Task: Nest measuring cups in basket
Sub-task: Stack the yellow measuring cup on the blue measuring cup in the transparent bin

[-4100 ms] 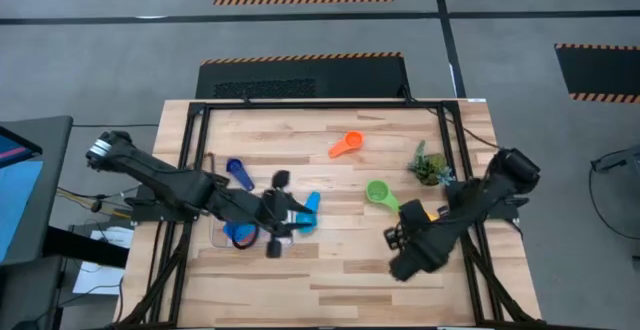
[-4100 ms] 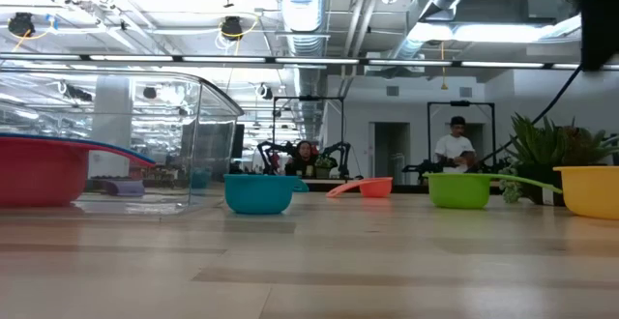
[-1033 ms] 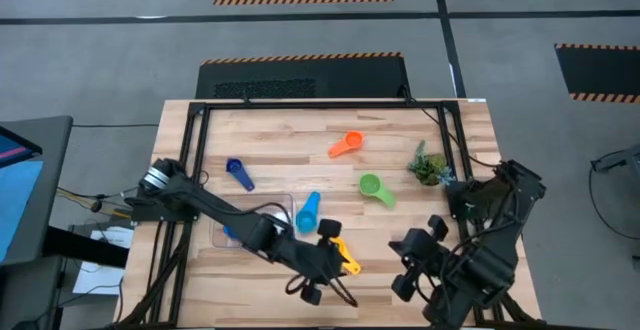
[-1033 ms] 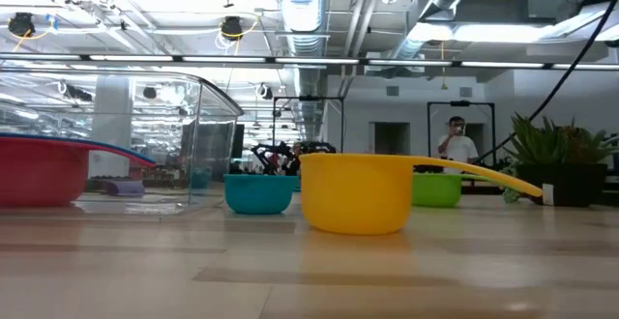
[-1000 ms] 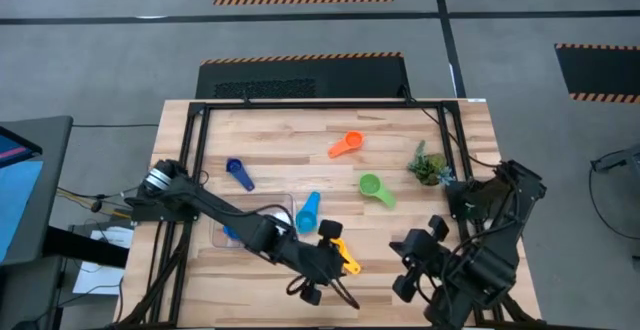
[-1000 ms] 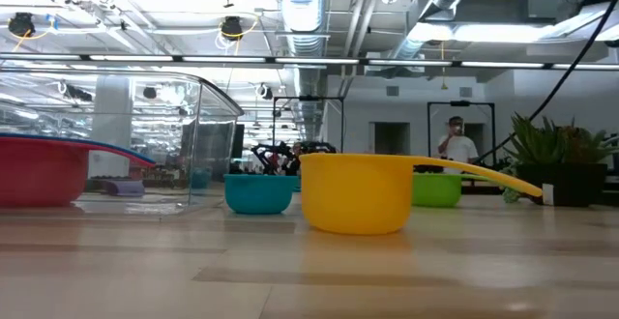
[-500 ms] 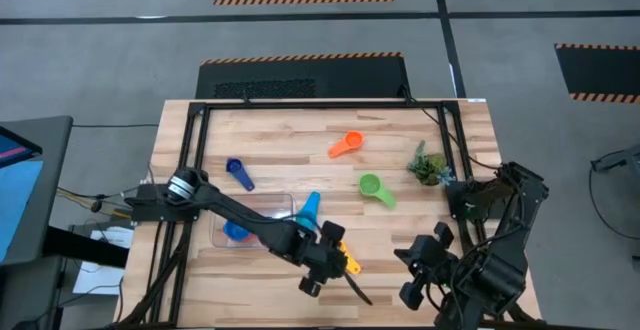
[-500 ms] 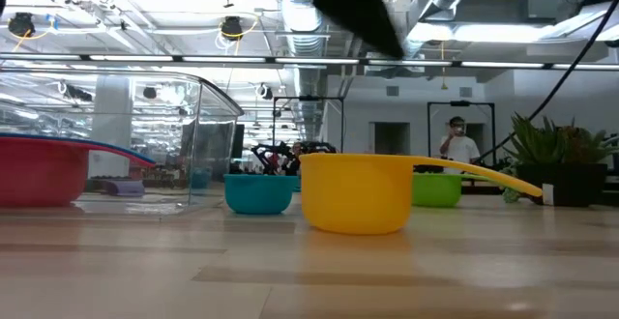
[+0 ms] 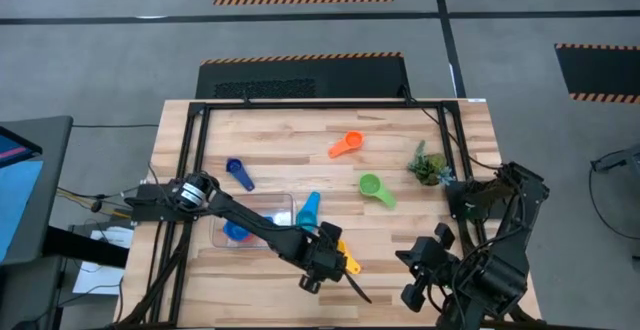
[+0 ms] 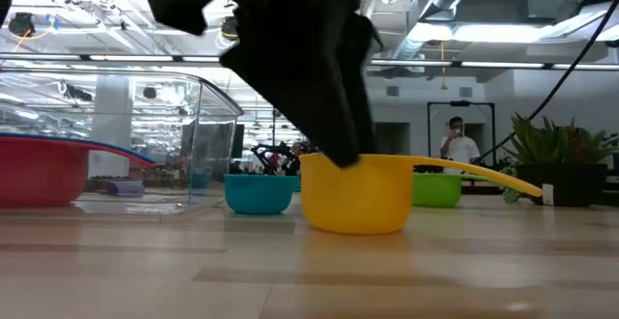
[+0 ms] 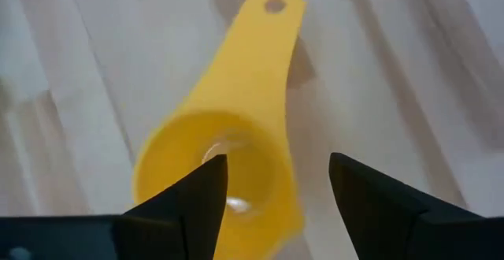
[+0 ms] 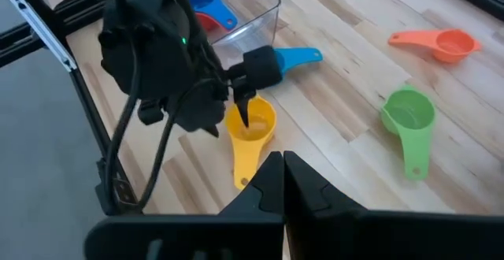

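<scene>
The yellow measuring cup [image 9: 347,263] stands upright on the wood near the table's near edge, its handle [image 11: 260,47] pointing away from the left arm. My left gripper [image 11: 272,173] is open and points down over its bowl [image 12: 250,126]. One finger [image 12: 243,112] is over the bowl's inside, the other outside its wall. The clear basket [image 9: 270,205] holds a blue cup and a red cup [image 12: 206,0]. My right gripper [image 12: 282,169] is shut and waits near the table's near right corner. My left gripper comes at the yellow cup's bowl from above, one finger [image 10: 334,135] reaching down to the rim [image 10: 382,159] on the side away from the handle. I cannot tell whether either finger touches the cup. The cup rests on the table.
A light blue cup [image 9: 307,210] lies beside the basket's right wall, close to the left gripper. A dark blue cup [image 9: 238,173], an orange cup [image 9: 346,145] and a green cup [image 9: 375,188] lie farther back. A small green plant [image 9: 428,165] stands near the right edge.
My left gripper has come down onto the yellow cup, dropping into the low view from above until a finger reaches the rim. The left arm has swung a little toward the table's right. The yellow cup has moved from near the right gripper to under the left one.
</scene>
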`<state>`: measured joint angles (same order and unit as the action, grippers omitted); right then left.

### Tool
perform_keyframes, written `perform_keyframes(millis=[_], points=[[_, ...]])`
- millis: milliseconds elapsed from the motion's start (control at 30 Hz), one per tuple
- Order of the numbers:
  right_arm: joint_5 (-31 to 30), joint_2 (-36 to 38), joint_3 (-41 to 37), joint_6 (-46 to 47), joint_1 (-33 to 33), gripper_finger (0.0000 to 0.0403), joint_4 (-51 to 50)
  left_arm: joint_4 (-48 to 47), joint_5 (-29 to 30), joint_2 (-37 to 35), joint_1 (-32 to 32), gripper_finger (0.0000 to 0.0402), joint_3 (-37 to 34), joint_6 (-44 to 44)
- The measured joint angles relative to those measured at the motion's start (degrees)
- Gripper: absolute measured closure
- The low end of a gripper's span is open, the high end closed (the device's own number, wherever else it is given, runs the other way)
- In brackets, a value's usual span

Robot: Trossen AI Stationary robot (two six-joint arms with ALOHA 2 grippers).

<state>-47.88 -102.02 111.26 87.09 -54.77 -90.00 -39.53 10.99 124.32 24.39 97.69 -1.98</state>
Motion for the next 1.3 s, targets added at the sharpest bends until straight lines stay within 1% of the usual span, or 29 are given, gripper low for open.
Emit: perform_keyframes(millis=[67, 233, 333, 433, 500, 567, 600, 667, 767, 867, 967, 1100, 1200, 1233, 1267, 1300], points=[[0.01, 0.0, 0.0, -0.01, 0.0, 0.0392, -0.03, -1.56, -0.03, 0.91, -0.07, 0.0189, -0.15, -0.11], [0.0, 0.02, 0.0, -0.08, -0.34, 0.0392, 0.0, -1.41, -0.93, 1.62, -0.16, 0.0189, -0.19, 0.7], [0.0, 0.0, 0.0, -0.08, -0.39, 0.0392, -0.02, -2.71, 0.64, 1.05, -0.19, 0.0202, -0.17, 1.82], [0.0, 0.02, 0.0, -0.08, -0.37, 0.0392, -0.01, -3.38, -0.44, 0.8, -0.37, 0.0245, 0.13, 1.94], [0.0, 0.02, 0.0, -0.11, -0.37, 0.0392, -0.02, -4.84, -2.5, 0.99, -0.5, 0.0293, 0.13, 2.05], [0.0, 0.02, 0.0, -0.09, -0.35, 0.0392, 0.0, -5.57, -4.42, 1.15, -0.56, 0.0355, 0.13, 2.04], [0.0, 0.02, 0.0, -0.11, -0.35, 0.0392, -0.02, -6.19, -4.96, 1.14, -0.56, 0.0376, 0.13, 1.88], [-0.02, 0.02, 0.0, -0.13, -0.35, 0.0392, -0.02, -5.84, -5.38, 0.96, -0.58, 0.0386, 0.23, 2.03], [-0.04, 0.02, 0.0, -0.15, -0.35, 0.0392, 0.0, -7.42, -3.86, 0.96, -0.4, 0.0394, 1.47, 2.0], [-0.06, 0.02, 0.0, -0.19, -0.22, 0.0392, 0.0, -11.34, -4.11, 1.05, -0.34, 0.0397, 6.52, 2.05], [-0.06, 0.02, 0.0, -0.15, 0.09, 0.0392, -0.01, -17.51, -1.74, 1.0, 0.0, 0.0398, 14.26, 2.05], [-0.1, 0.02, 0.0, -0.17, 0.17, 0.0392, -0.02, -31.13, 4.11, 0.97, 0.9, 0.0399, 27.06, 2.66], [-0.17, 0.02, 0.0, -0.13, 0.54, 0.0392, -0.01, -46.12, 8.1, 0.76, 2.01, 0.0399, 35.08, 7.62], [-0.17, 0.02, 0.0, -0.15, 0.55, 0.0392, -0.02, -50.64, 9.51, 0.76, 2.45, 0.0399, 36.79, 9.44], [-0.17, 0.02, 0.0, -0.15, 0.55, 0.0392, -0.02, -51.52, 11.02, 0.67, 3.05, 0.0399, 37.27, 10.71], [-0.17, 0.02, 0.0, -0.17, 0.55, 0.0392, 0.0, -49.95, 11.42, 0.01, 3.56, 0.0399, 36.68, 10.72]])
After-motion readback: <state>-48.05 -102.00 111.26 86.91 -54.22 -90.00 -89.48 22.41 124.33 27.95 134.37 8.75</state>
